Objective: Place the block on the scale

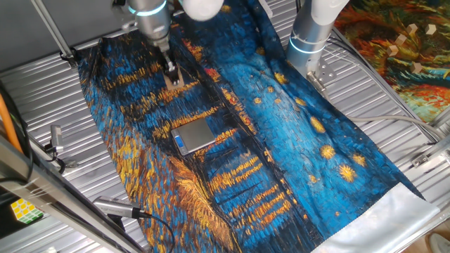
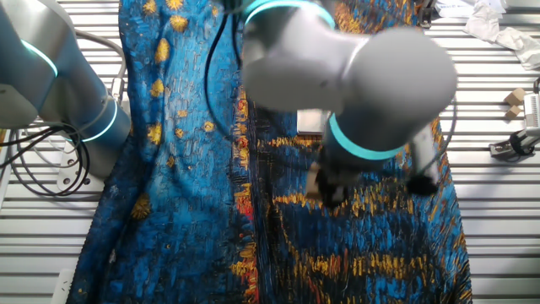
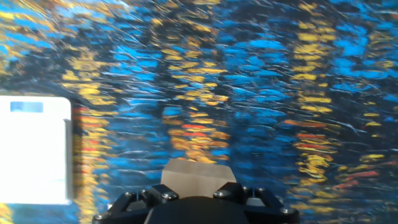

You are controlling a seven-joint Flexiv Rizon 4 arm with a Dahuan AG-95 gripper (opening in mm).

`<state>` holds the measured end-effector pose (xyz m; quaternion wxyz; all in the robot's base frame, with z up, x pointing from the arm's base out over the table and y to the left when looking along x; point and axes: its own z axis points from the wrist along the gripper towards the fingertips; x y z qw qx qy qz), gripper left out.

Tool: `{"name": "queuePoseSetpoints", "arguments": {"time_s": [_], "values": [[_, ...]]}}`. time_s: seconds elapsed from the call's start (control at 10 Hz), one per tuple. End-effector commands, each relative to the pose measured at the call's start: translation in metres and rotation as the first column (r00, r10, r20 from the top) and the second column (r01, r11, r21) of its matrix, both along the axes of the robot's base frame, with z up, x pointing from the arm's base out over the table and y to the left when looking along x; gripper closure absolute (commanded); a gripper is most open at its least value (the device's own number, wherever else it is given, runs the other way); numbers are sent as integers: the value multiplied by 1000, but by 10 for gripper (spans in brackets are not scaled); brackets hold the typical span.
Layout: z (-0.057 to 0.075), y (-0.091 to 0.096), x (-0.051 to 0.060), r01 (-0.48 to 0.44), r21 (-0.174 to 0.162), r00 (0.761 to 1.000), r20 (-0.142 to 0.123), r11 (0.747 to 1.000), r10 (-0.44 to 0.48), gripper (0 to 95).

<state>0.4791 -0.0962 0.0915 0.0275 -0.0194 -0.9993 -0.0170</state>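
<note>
The tan wooden block (image 3: 196,173) sits between my gripper's (image 3: 196,190) fingers, which are shut on it. In one fixed view the gripper (image 1: 173,79) holds the block (image 1: 176,82) close over the blue and orange cloth (image 1: 295,140), beyond the scale (image 1: 193,135). The scale is silver-grey with a blue display strip and lies flat on the cloth. In the hand view the scale (image 3: 34,149) is at the left edge, apart from the block. In the other fixed view my arm hides most of the scale (image 2: 309,121); the block (image 2: 314,189) just shows under the hand.
A second arm (image 1: 313,28) stands at the cloth's far side, also in the other fixed view (image 2: 59,76). A multicoloured puzzle cube (image 1: 21,209) lies off the cloth at the left. Metal rods (image 1: 116,207) lie near the front left. Small wooden pieces (image 2: 512,97) sit off the cloth.
</note>
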Motion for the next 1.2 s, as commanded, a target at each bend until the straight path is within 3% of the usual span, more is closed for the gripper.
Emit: {"name": "queuePoseSetpoints", "arguments": {"time_s": [0.1, 0.3, 0.6, 0.9, 1.2], "values": [[10, 29, 16, 53, -5, 999, -4, 999, -53, 950], [16, 47, 29, 82, -10, 997, -15, 997, -82, 950], [24, 61, 39, 98, -8, 995, -22, 995, -98, 950], [23, 62, 40, 94, -8, 995, -27, 996, -94, 950], [22, 62, 40, 71, -11, 996, -50, 997, -71, 950]]}}
